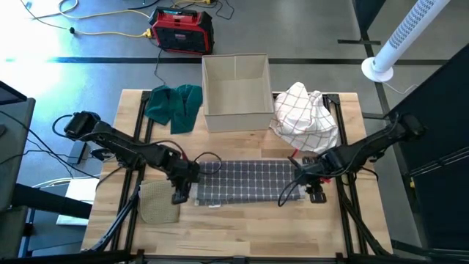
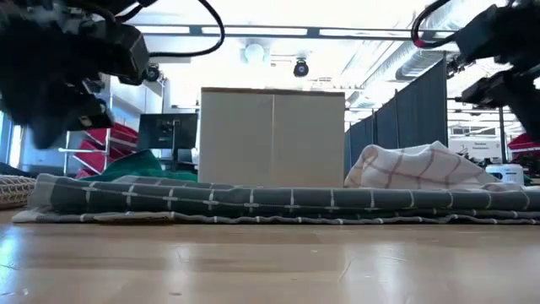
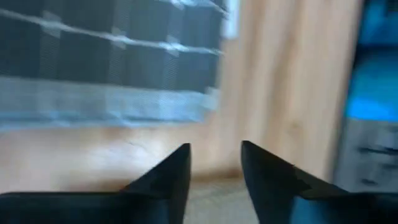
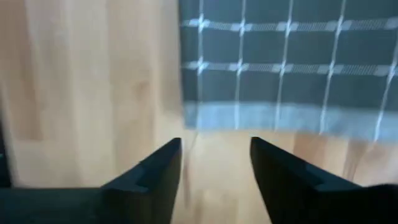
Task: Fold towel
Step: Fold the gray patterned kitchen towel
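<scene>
**A:** You've got the dark grey checked towel point(image 1: 245, 182) lying flat along the near middle of the table point(image 1: 242, 235), folded into a long strip running left to right. Your left gripper point(image 1: 180, 192) sits at its left end, your right gripper point(image 1: 311, 189) at its right end.

**B:** And the jaws?

**A:** Both released. In your left wrist view the two fingers point(image 3: 168, 180) stand apart with bare wood between them, the towel's point(image 3: 106, 68) edge just ahead, nothing held. Same on the right wrist: fingers point(image 4: 155, 171) spread, the towel's point(image 4: 286, 62) pale hem just beyond the tips, not touched.

**B:** From table level?

**A:** The towel point(image 2: 278, 203) lies low and flat across the whole width, both arms up above it at the top corners.

**B:** What else is around you?

**A:** Behind the towel stands an open beige box point(image 1: 236, 92). To its left a crumpled green cloth point(image 1: 174, 106), to its right a bunched white cloth with red checks point(image 1: 306, 117). A tan cloth point(image 1: 157, 202) lies just beside your left gripper, at the towel's left end.
</scene>
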You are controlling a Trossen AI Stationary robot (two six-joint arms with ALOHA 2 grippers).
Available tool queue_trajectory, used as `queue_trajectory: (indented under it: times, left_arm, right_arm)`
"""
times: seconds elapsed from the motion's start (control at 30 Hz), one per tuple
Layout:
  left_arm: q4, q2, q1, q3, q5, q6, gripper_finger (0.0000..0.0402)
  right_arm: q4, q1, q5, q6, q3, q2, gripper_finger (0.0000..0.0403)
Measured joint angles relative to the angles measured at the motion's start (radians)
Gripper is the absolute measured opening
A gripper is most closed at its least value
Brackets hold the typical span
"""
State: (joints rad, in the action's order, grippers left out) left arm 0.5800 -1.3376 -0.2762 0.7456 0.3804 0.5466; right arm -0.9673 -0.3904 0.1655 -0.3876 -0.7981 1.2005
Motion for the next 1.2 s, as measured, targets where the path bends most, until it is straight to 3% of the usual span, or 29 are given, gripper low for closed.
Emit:
queue_trajectory:
  times: [0.1, 0.17, 0.33, 0.43, 0.63, 0.97, 1.07, 1.2]
  left_arm:
    - [0.023, 0.0, 0.009, 0.025, 0.062, 0.067, 0.0182]
    - [0.039, 0.001, 0.006, 0.048, 0.034, 0.073, 0.0192]
    - [-0.005, 0.002, 0.006, 0.042, -0.329, 0.045, 0.0187]
    - [-0.089, 0.001, 0.022, 0.006, -0.435, 0.041, 0.0171]
    - [-0.122, 0.001, 0.082, -0.036, -0.395, -0.027, 0.0111]
    - [-0.03, 0.001, 0.112, -0.014, -0.233, -0.339, 0.0008]
    - [-0.028, 0.001, 0.112, -0.029, -0.227, -0.389, 0.0023]
    - [-0.021, 0.001, 0.1, -0.051, -0.212, -0.393, 0.0074]
  right_arm:
    - [-0.071, -0.001, 0.018, -0.049, -0.057, -0.014, 0.0209]
    - [-0.075, -0.004, -0.012, -0.088, -0.077, -0.031, 0.0215]
    - [0.016, 0.007, -0.169, -0.262, -0.052, -0.049, 0.0205]
    - [0.087, 0.026, -0.211, -0.418, -0.013, -0.048, 0.019]
    - [0.075, 0.036, -0.354, -0.719, 0.004, -0.047, 0.0151]
    - [0.0, -0.011, -0.392, -1.175, 0.005, 0.002, 0.0142]
    - [-0.05, -0.005, -0.339, -1.256, 0.005, 0.045, 0.0142]
    - [-0.117, 0.033, -0.248, -1.324, 0.005, 0.114, 0.0142]
